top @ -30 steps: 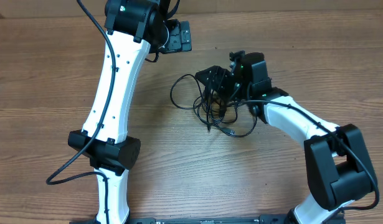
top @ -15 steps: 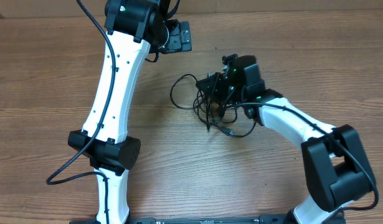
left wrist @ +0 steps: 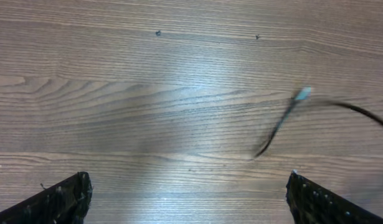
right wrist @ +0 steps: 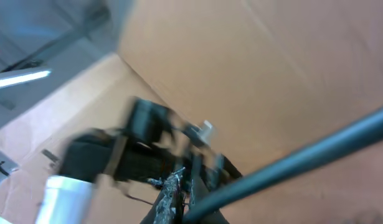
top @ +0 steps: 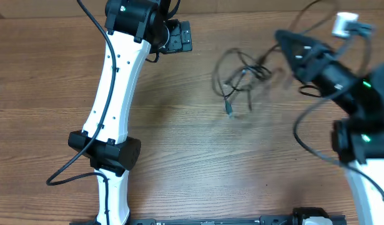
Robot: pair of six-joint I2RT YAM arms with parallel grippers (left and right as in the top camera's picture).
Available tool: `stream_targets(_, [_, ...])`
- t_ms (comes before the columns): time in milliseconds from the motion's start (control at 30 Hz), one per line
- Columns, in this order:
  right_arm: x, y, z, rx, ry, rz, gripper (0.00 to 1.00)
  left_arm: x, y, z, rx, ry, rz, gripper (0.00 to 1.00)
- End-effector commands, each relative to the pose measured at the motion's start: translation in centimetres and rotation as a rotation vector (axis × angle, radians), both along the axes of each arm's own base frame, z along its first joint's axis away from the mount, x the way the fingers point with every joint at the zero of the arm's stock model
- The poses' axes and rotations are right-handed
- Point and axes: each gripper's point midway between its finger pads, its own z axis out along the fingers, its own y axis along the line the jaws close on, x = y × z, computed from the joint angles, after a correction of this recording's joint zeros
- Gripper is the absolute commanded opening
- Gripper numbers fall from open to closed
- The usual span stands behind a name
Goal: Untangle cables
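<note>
Since 1 second ago the right arm has swung up and away toward the right edge of the overhead view, and the cables [top: 238, 78] have gone with it, off the spot in the middle of the table [top: 42, 81] where they lay. They now show as a blurred, loose bundle of thin black loops, with 1 plug end hanging lowest. Strands run from the bundle to the tip of the right gripper [top: 285, 40], which is clenched on them; its own camera is too smeared to show more. The left gripper [top: 178, 37] sits at the far side of the table, apart from the cables, its 2 fingers [left wrist: 60, 199] spread wide with nothing between them. A strand with a bluish plug crosses its wrist view.
</note>
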Motion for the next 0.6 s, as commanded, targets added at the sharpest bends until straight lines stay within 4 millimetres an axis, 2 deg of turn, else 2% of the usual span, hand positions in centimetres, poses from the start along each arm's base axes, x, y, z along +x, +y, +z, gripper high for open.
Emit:
stream_targets(0, [-2.0,-0.8,3.9,0.025,-0.075,-0.010,0.04,-0.3,0.3,2.1,-0.012,-0.054,0.014,0.99])
stream_targets(100, [-2.1,-0.9,4.2,0.025,-0.077,-0.013,0.04,-0.3,0.3,2.1,-0.012,-0.054,0.014,1.00])
stream_targets(233, [-0.9,-0.9,2.3,0.040,0.017,-0.004,0.04,-0.3,0.3,2.1,-0.012,-0.054,0.014,1.00])
stream_targets(500, [-1.1,-0.8,3.4,0.068,-0.010,0.008,0.04,-0.3,0.3,2.1,-0.012,-0.055,0.014,1.00])
stream_targets(567, [-1.6,-0.8,5.1,0.117,-0.052,0.026,0.04,-0.2,0.2,2.1,-0.014,-0.058,0.014,1.00])
